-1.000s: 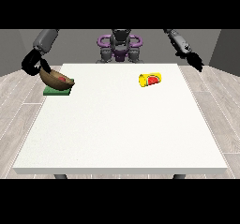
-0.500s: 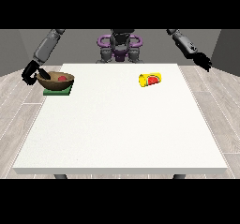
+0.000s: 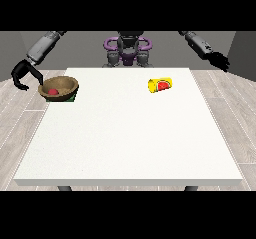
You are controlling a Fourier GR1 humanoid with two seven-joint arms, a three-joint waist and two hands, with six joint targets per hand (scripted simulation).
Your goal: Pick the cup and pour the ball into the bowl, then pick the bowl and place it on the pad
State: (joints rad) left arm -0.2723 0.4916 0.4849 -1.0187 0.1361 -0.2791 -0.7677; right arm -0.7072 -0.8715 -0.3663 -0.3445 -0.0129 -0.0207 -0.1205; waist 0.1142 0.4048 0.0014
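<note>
Bowl (image 3: 59, 87) sits on the green pad (image 3: 72, 98) at the table's (image 3: 130, 133) far corner on the view's left, a red ball (image 3: 53, 91) lying inside it. Only a sliver of pad shows under the bowl's rim. The hand at the view's left (image 3: 21, 75) hangs just beside the bowl, off the table edge, fingers curved downward and apart, holding nothing. The yellow cup (image 3: 160, 84) lies on its side well apart, toward the far right of the table. The hand at the view's right (image 3: 220, 61) hovers beyond the table's edge; whether its fingers are spread or curled, I cannot tell.
</note>
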